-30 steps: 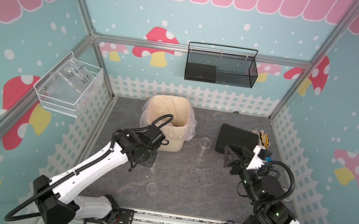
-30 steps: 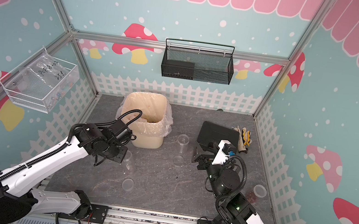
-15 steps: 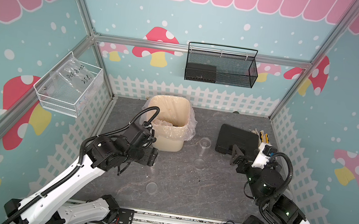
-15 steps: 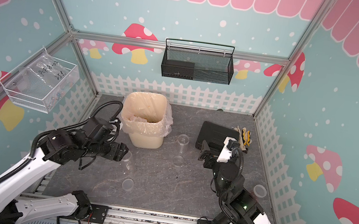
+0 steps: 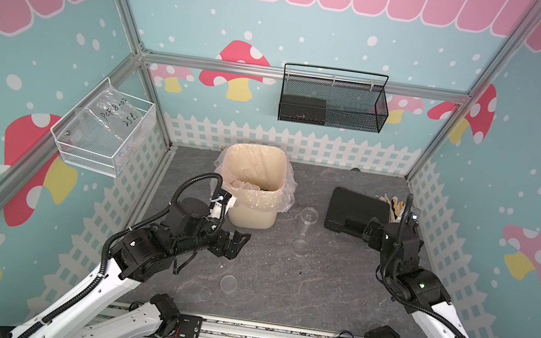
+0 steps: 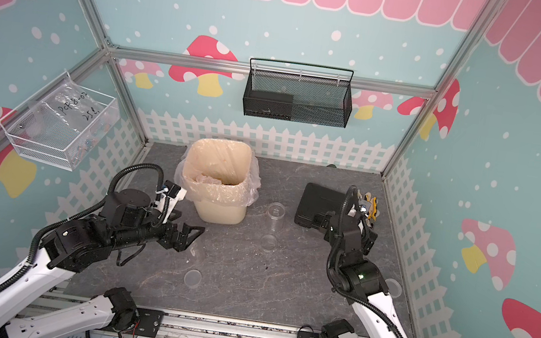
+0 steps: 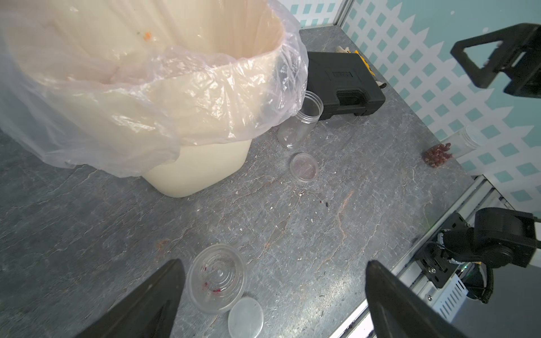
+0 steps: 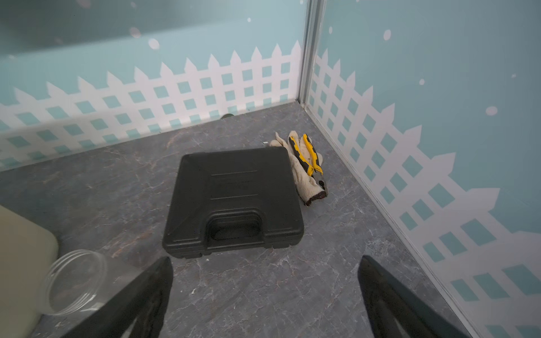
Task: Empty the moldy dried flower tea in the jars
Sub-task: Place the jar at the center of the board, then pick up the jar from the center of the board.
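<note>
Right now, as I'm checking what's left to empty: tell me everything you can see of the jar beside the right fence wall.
The jar is a small clear plastic cylinder, apparently upright on the grey table, right beside the fence-patterned wall. A reddish-brown clump of dried flower tea lies at its bottom, so it is not emptied. Whether its lid is on is unclear. Nothing else touches it.
</note>
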{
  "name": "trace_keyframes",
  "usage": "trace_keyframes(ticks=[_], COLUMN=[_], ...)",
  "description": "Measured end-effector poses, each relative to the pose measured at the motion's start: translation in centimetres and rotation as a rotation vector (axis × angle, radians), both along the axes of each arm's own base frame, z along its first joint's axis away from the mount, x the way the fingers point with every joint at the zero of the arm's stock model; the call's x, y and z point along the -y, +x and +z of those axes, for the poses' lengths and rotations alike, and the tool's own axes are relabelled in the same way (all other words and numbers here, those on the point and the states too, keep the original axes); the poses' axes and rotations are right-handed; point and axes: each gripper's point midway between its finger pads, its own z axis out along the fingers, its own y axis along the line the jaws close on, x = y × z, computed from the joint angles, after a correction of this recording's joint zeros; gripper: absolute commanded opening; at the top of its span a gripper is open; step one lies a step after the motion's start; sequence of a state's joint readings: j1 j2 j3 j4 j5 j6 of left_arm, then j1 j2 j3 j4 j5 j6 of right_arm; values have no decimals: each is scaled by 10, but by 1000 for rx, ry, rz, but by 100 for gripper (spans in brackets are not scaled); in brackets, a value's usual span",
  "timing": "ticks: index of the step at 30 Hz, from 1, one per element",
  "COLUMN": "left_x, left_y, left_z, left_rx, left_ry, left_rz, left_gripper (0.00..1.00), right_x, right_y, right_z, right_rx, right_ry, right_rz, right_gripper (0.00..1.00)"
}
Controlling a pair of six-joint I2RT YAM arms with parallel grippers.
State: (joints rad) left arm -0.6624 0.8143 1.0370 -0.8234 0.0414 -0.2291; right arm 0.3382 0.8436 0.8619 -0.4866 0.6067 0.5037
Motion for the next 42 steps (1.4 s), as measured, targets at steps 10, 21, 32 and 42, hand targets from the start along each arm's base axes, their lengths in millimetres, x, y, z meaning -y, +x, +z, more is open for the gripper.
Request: trace_keyframes(ticks=[10, 21, 32, 42], left_x=[13, 21, 23, 26], left_y=[0, -4, -10, -13], left_z=[-10, -2, 1, 1], left_rx=[7, 25, 25, 11], left_ry=[-37, -79, -100, -115], left_rz=[-56, -105, -131, -144], left_gripper=[99, 99, 99, 99], right_x=[79, 135, 166, 159], right_y=[14, -32, -86, -106], right_z=[-74, -78, -104, -133], right_rx=[-249, -289, -290, -342], right_ry=[197, 207, 283, 355], right_rz=[-271, -698, -960, -1005], right_gripper=[98, 98, 100, 100])
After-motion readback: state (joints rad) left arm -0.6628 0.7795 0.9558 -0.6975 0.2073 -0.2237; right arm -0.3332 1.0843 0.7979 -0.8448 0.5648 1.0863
